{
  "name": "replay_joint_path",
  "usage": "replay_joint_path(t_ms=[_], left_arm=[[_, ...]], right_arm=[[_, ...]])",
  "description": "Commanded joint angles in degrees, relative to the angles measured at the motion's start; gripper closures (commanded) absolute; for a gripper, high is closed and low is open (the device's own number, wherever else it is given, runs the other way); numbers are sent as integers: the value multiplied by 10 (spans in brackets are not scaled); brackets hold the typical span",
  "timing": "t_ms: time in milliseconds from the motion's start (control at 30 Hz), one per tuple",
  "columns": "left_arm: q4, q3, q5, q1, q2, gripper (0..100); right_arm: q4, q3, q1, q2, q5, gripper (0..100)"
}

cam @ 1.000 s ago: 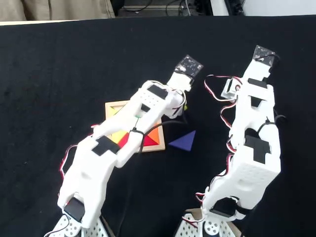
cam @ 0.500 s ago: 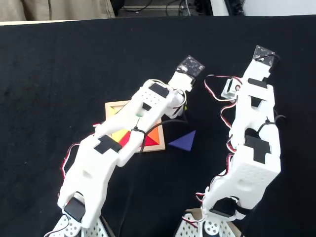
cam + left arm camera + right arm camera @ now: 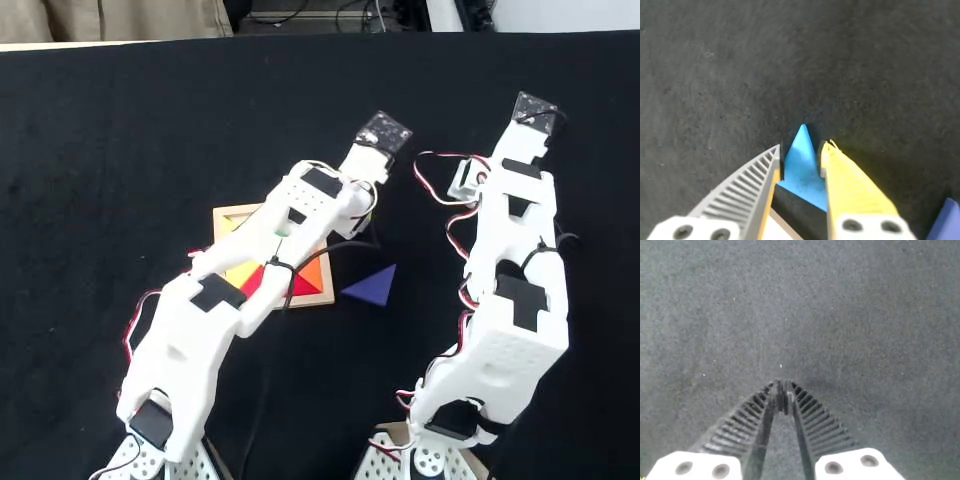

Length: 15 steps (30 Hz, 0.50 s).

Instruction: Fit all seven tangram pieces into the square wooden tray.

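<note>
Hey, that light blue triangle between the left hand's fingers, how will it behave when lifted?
The light blue triangle looks flat and rigid, so it probably won't flex. The left hand grips its slanted edges near the base, so it may slip out or pivot. It looks small against the hand, so it's likely light.

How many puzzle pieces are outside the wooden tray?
2: a purple triangle beside the tray, a light blue piece in the left gripper. The arm may hide more.
</note>
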Motion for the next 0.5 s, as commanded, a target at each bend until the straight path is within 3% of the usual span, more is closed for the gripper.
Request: replay_joint_path(t_ms=[0, 133, 467], left_arm=[[37, -18, 61, 3, -60, 861], [55, -18, 105, 2, -76, 842], [54, -17, 111, 0, -76, 844]], right_arm=[[-10, -33, -9, -4, 7, 987], [-10, -33, -10, -4, 7, 987], [-10, -33, -10, -4, 7, 987]])
